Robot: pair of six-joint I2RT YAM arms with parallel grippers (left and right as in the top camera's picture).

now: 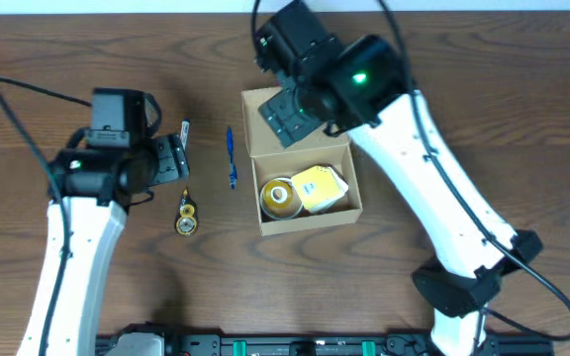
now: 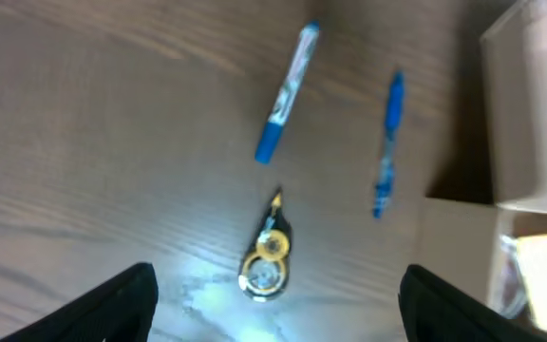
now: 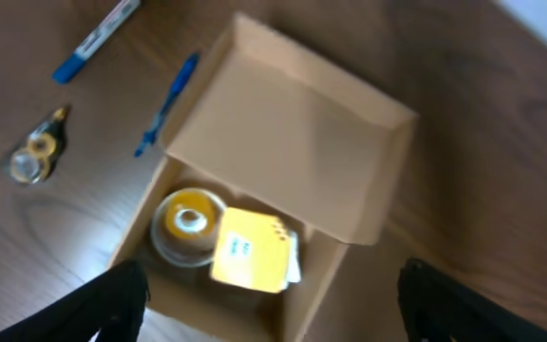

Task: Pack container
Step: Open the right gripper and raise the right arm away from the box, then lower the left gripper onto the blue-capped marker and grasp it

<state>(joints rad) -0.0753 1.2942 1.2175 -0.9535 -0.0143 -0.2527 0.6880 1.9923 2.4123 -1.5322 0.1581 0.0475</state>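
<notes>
I've got the dark brown wood-grain table point(image 1: 522, 99) filling the overhead feed, with a pale strip of room showing just past its far edge. Two white arms are in shot, the left arm point(image 1: 67, 257) and the right arm point(image 1: 433, 188).

One tan rectangular cardboard box point(image 1: 310, 220) sits mid-table. Its hinged flap lid point(image 3: 292, 142) is thrown open on the far side.

Two things are inside the box. There's one flat yellow packet point(image 1: 320, 188) towards the right arm's side. Touching it on the other side is one clear tape roll with a yellow core point(image 1: 278, 196).

Three things lie loose on the wood, all on the left arm's side of the box:
- One slim blue pen point(image 1: 232, 156) is just beside the box.
- One white-barrelled marker with a blue cap point(image 2: 288, 95) is further out.
- One small black-and-yellow correction tape dispenser point(image 1: 186, 216) is also further out, nearer my end.

Now the claws. The right claw point(image 3: 273, 271) hovers over the box, above the lid. Its fingers are spread wide and grip nothing. The left claw point(image 2: 278, 277) hangs over the wood well to the left of the box, above the dispenser. Its fingers are also wide apart, with nothing between them, and I can't see it touching anything.
</notes>
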